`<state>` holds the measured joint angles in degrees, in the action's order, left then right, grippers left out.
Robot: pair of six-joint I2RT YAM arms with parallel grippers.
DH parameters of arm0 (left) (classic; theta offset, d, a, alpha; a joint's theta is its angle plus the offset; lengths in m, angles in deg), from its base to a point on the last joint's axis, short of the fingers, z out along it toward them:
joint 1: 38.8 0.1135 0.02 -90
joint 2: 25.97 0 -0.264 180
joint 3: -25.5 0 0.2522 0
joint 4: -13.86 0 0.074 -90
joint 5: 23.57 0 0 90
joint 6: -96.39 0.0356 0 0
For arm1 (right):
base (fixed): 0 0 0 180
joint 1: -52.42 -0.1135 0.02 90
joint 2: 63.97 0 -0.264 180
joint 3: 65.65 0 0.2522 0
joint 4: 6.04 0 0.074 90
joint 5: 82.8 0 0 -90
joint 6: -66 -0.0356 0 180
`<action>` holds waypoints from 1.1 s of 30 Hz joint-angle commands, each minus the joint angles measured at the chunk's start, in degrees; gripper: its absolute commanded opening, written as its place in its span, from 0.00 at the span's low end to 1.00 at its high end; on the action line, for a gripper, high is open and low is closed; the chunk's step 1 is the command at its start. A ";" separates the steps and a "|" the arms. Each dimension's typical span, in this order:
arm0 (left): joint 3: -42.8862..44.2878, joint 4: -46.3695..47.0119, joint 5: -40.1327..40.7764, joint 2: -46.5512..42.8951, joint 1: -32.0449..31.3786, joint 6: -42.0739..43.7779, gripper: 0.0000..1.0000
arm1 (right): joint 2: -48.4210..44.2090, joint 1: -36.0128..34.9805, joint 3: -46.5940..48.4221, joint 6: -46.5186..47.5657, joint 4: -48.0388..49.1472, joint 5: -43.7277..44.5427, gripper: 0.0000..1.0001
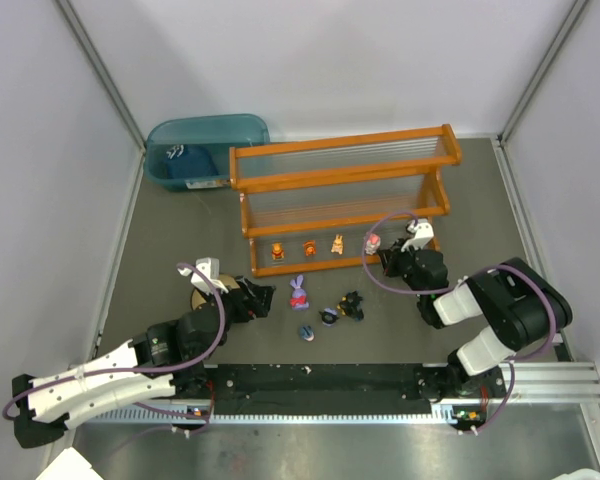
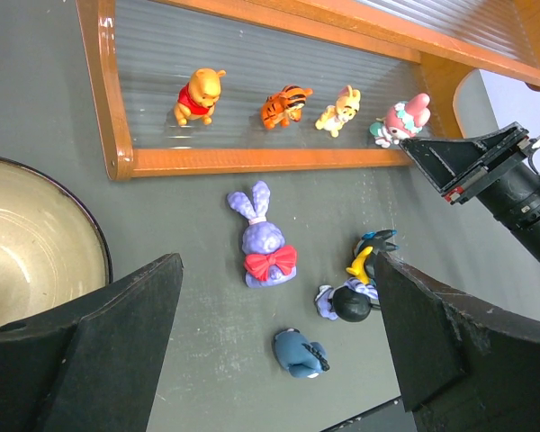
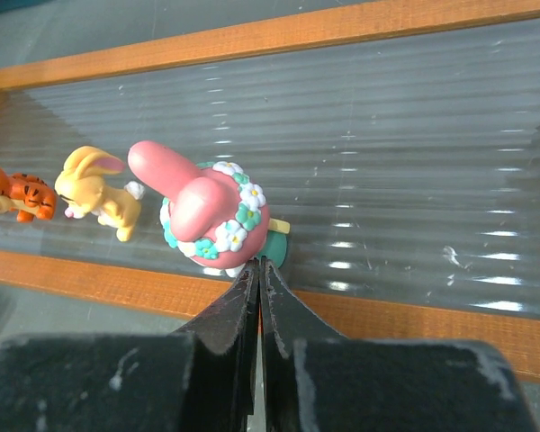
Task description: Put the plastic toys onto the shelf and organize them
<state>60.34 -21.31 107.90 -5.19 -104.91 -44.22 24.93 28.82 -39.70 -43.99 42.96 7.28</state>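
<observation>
The shelf (image 1: 340, 180) stands at the back centre. On its lower tier stand three orange/tan toys (image 1: 309, 247) and the pink-red toy (image 1: 373, 241). My right gripper (image 1: 385, 258) is shut and empty, its tips touching the pink-red toy's (image 3: 211, 211) base at the shelf's front rail (image 3: 387, 315). On the table lie the purple bunny (image 2: 265, 238), the dark-blue toy (image 2: 299, 352), a black toy (image 2: 351, 302) and a black-and-yellow toy (image 2: 371, 247). My left gripper (image 2: 279, 360) is open above the table, with nothing between its fingers (image 2: 117, 342).
A tan round bowl (image 2: 36, 243) sits left of my left gripper, mostly under the arm in the top view. A teal translucent bin (image 1: 230, 130) holding a dark object stands at the back left, next to the shelf. Grey walls enclose the table.
</observation>
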 commanded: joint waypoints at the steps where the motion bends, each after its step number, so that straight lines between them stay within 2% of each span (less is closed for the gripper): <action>1: 0.01 0.31 1.07 -0.21 0.19 0.86 0.93 | 0.92 0.83 1.61 0.39 3.42 -1.31 0.00; 16: -0.08 0.14 0.98 -0.30 0.28 0.69 0.93 | 0.75 0.83 1.53 -0.05 3.16 -0.60 0.00; 23: -0.16 0.05 0.80 -0.30 0.19 0.16 0.93 | -0.66 0.92 -2.07 -0.67 7.28 -0.87 0.00; 33: 0.19 -0.83 0.36 -0.30 0.28 -0.37 0.93 | -4.00 0.83 -5.06 -2.34 7.37 -0.60 0.00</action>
<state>60.34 -21.49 107.86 -5.19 -104.88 -44.46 23.36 28.97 -43.72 -45.02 46.64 6.82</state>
